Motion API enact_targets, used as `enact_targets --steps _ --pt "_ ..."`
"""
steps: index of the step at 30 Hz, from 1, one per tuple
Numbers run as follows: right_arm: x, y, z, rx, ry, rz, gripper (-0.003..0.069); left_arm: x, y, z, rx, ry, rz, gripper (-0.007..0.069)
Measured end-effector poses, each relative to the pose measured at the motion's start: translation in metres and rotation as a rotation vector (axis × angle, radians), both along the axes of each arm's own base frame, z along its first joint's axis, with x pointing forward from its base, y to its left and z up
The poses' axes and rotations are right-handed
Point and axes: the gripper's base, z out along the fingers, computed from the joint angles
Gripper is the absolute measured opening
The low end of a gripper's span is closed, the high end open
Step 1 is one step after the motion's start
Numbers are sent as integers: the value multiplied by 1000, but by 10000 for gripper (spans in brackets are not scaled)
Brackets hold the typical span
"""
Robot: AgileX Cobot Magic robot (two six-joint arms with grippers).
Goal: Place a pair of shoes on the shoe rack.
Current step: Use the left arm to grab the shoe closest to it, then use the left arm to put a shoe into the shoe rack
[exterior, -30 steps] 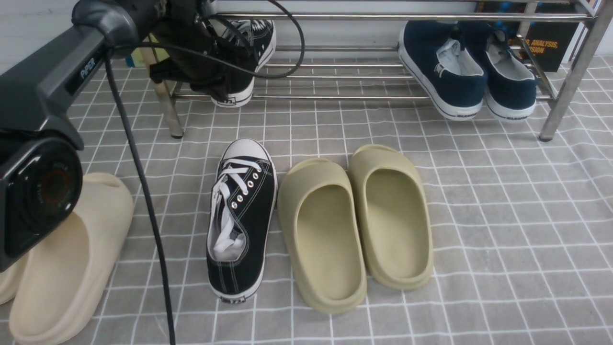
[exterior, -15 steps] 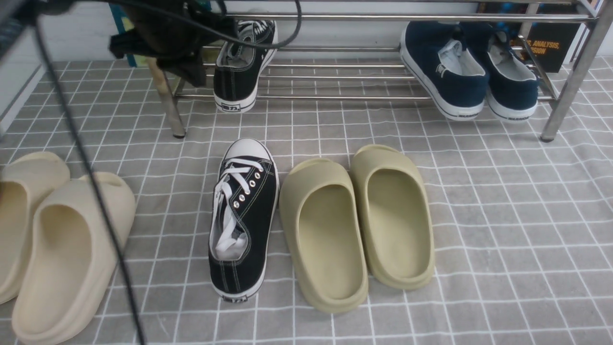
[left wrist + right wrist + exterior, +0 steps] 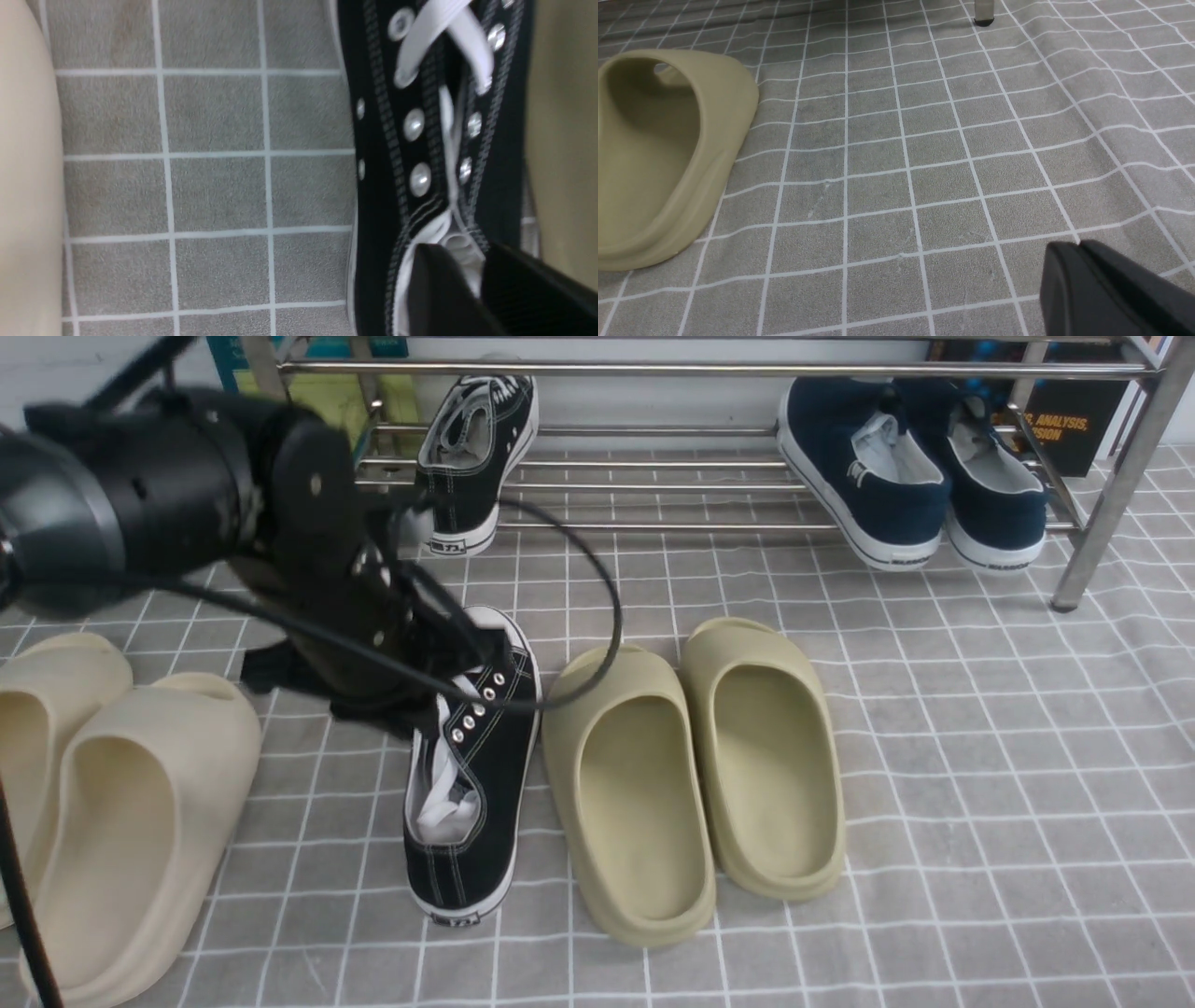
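Note:
One black canvas sneaker (image 3: 476, 448) stands heel-out on the lower bars of the silver shoe rack (image 3: 653, 369), at its left end. The other black sneaker (image 3: 471, 803) lies on the floor cloth in front, toe toward the rack. My left arm (image 3: 187, 495) hangs over its laced front half and hides the fingers in the front view. In the left wrist view my left gripper (image 3: 467, 275) is open by a narrow gap, just above the sneaker's (image 3: 420, 140) tongue and opening. My right gripper (image 3: 1078, 249) is shut and empty, low over bare cloth.
Two navy slip-ons (image 3: 868, 476) sit at the rack's right end. Two olive slippers (image 3: 635, 793) lie right beside the floor sneaker; one shows in the right wrist view (image 3: 658, 154). Two cream slippers (image 3: 131, 840) lie at the left. A rack leg (image 3: 1083, 560) stands at the right.
My left arm has pulled back from the rack, leaving the first sneaker on its bars, and has come down over the sneaker on the floor.

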Motion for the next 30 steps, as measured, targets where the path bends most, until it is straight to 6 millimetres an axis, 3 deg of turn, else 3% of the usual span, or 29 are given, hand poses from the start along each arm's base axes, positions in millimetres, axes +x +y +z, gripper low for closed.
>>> enact_targets --steps 1,4,6,10,11,12,15,18,23,24,26,27,30 --pt "0 0 0 0 0 0 47 0 0 -1 0 0 0 210" --pt "0 0 0 0 0 0 52 -1 -1 -12 -3 16 -11 404" --pt "0 0 0 0 0 0 55 1 -2 -19 3 37 -16 458" --pt "0 0 0 0 0 0 58 7 -4 -36 12 65 -15 454" --pt "0 0 0 0 0 0 60 10 -6 -46 16 79 -13 382" --pt "0 0 0 0 0 0 60 10 -6 -46 15 79 -12 382" --pt "0 0 0 0 0 0 68 13 -7 -51 15 80 -10 81" --pt "0 0 0 0 0 0 71 12 -6 -48 18 71 -12 -13" --pt "0 0 0 0 0 0 78 9 -6 -13 -1 28 -27 -13" --pt "0 0 0 0 0 0 80 6 -4 10 -1 10 -47 -13" --pt "0 0 0 0 0 0 82 6 -5 29 -6 -19 -63 -13" --pt "0 0 0 0 0 0 84 6 -5 49 -12 -45 -84 -13" --pt "0 0 0 0 0 0 89 9 -8 70 -31 -82 -108 -13"
